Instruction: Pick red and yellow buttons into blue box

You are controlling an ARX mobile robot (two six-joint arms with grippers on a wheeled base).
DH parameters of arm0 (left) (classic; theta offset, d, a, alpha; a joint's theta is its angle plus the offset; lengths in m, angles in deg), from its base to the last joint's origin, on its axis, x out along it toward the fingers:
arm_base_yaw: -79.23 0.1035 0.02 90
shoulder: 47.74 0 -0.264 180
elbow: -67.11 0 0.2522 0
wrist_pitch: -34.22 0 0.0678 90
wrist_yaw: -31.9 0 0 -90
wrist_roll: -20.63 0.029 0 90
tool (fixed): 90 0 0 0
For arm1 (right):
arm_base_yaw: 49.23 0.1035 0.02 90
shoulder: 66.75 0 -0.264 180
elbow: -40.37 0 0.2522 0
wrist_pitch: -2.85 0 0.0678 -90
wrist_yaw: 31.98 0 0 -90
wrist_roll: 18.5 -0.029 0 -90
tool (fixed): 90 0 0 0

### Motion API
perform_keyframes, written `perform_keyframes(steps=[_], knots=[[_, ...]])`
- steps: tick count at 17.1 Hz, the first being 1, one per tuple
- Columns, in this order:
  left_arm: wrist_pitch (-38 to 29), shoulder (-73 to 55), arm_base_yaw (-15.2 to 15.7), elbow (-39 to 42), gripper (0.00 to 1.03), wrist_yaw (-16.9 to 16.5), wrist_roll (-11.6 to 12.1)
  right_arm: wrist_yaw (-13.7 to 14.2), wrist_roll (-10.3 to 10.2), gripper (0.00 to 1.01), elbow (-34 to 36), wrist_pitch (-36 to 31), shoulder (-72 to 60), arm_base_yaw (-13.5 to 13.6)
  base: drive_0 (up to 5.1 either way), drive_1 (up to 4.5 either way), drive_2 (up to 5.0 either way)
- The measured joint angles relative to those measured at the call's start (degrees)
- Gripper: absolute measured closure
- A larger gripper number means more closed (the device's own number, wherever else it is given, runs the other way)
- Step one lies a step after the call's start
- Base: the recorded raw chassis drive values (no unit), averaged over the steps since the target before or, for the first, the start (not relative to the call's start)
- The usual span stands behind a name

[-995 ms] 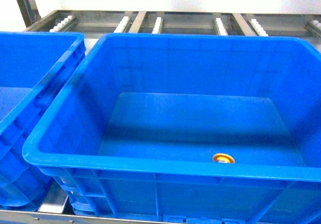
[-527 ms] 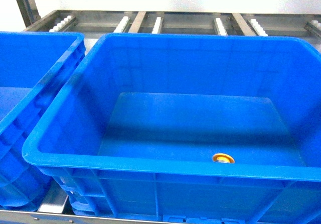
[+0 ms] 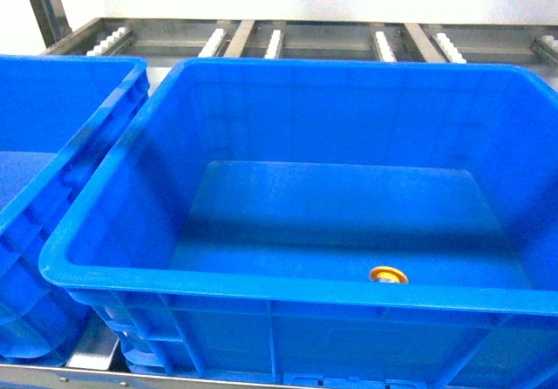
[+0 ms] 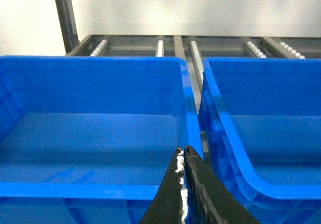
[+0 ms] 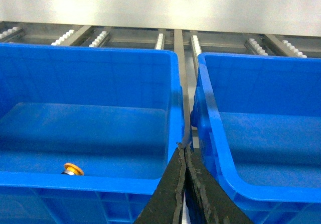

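Note:
The blue box fills the middle of the head view. One button with a yellow-orange cap lies on the box floor close to the near wall; the right wrist view shows the same yellow button inside the blue box. No red button shows in any view. My left gripper is shut with nothing in it, hanging over the gap between two crates. My right gripper is also shut and empty, level with the box's right near corner. Neither gripper appears in the head view.
A second blue crate stands to the left of the box, seen too in the left wrist view. A third crate stands to the right. Metal roller rails run behind them.

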Motion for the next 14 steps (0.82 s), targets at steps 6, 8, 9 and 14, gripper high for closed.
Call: perform_keyframes(steps=[6,8,9,14], knots=[[0.11,0.00,0.00,0.02,1.01,-0.07,0.00,0.00,0.00,0.99,0.00,0.02,0.00,0.00,0.0,0.00,0.0],[0.11,0.00,0.00,0.00,0.91,-0.07,0.00,0.00,0.02,0.87,0.00,0.02,0.00,0.00,0.0,0.00,0.0],[0.11,0.00,0.00,0.00,0.82,-0.07,0.00,0.00,0.02,0.78,0.00,0.02,0.00,0.00,0.0,0.00,0.0],[0.11,0.00,0.00,0.00,0.36,-0.07,0.00,0.00,0.02,0.32,0.00,0.02,0.00,0.00,0.0,0.00,0.0]])
